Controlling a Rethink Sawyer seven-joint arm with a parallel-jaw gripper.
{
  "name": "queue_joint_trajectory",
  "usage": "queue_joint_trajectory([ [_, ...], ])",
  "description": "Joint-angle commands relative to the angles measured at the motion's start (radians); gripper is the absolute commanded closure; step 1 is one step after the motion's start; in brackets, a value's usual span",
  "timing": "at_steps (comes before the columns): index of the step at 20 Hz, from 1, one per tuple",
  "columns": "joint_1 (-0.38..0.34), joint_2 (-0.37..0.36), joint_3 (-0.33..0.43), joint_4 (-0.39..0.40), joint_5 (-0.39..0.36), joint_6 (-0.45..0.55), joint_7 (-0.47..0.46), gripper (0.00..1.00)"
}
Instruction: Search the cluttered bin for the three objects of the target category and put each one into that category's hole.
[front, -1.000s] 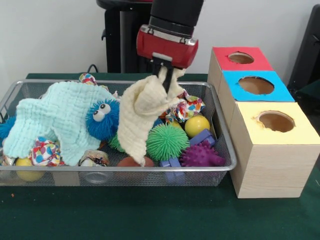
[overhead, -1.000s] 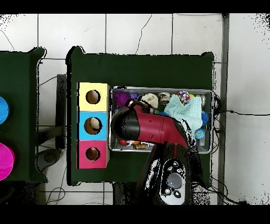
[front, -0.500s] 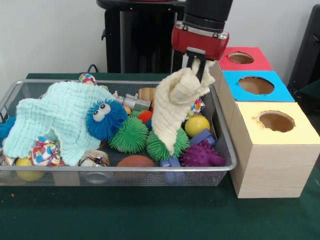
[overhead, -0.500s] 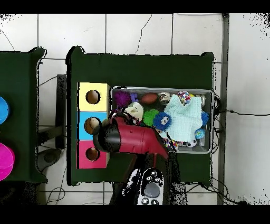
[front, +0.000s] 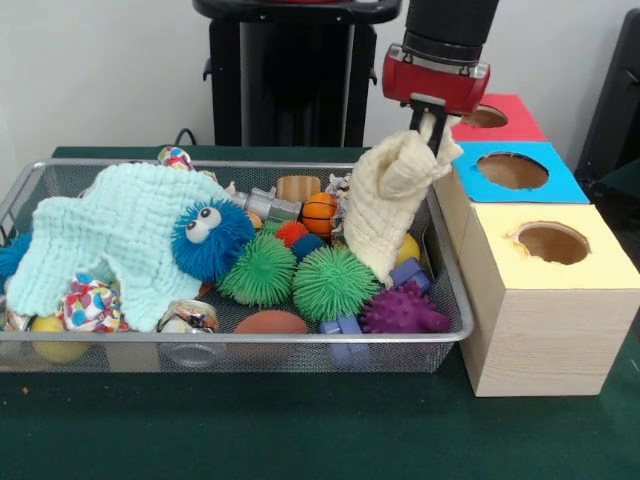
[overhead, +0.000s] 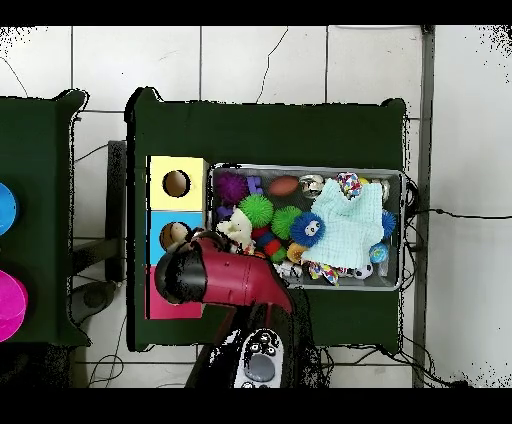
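Note:
My gripper is shut on a pale yellow cloth, which hangs from it over the right end of the wire bin, beside the boxes. The red-topped box, blue-topped box and yellow-topped box each have a round hole. In the overhead view the red arm hides the gripper; the yellow cloth shows at the bin's left end, by the blue box. A mint green cloth lies over the bin's left half.
The bin holds a blue furry toy with eyes, two green spiky balls, a purple spiky ball, a small basketball, blue blocks and other small toys. The arm covers most of the red box from above.
My gripper has carried the yellow cloth rightward in the front view, from the bin's middle toward the boxes. Green spiky balls and the basketball it covered now show.

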Motion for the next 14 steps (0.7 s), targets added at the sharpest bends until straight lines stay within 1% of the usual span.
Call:
queue_joint_trajectory([
  [1, -0.007, 0.074, 0.022, 0.099, 0.081, -0.019, 0.277, 1.00],
  [3, -0.013, 0.082, 0.027, 0.104, 0.077, -0.058, 0.259, 1.00],
  [4, -0.019, 0.085, 0.031, 0.105, 0.079, -0.075, 0.242, 0.00],
  [7, 0.001, 0.093, 0.005, 0.090, 0.071, -0.074, 0.243, 0.00],
  [10, 0.005, 0.094, -0.003, 0.086, 0.064, -0.082, 0.231, 0.00],
  [12, 0.034, 0.092, -0.045, 0.078, 0.063, -0.084, 0.246, 0.00],
  [14, 0.039, 0.074, -0.055, 0.082, 0.071, -0.067, 0.249, 0.00],
])
